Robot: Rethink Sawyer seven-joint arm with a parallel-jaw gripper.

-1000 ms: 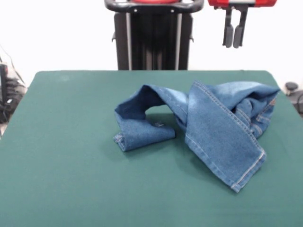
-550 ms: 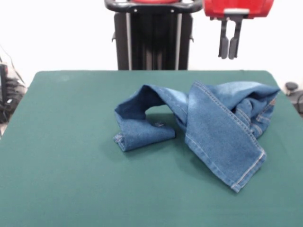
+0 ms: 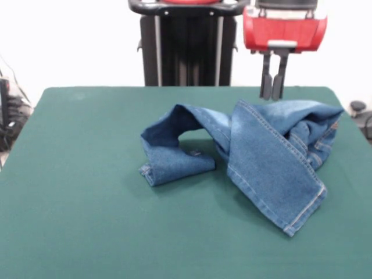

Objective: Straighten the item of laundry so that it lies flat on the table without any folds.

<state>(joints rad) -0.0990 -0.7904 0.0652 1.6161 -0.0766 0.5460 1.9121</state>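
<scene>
Lying bunched right of centre on the table (image 3: 87, 232), the jeans (image 3: 256, 151) remain crossed and folded. The gripper (image 3: 273, 93) has dropped and shifted left, now well above the table, its fingers nearly together, empty; a grasp looks imminent.

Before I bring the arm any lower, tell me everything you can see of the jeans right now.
The jeans are small, blue faded denim with orange-tan stitching, lying crumpled on the green table, right of centre. One hemmed leg runs toward the near right, folded over the bunched rest; the other arches left and doubles under itself. Only the table touches them; the pincer hangs well clear of them.
</scene>
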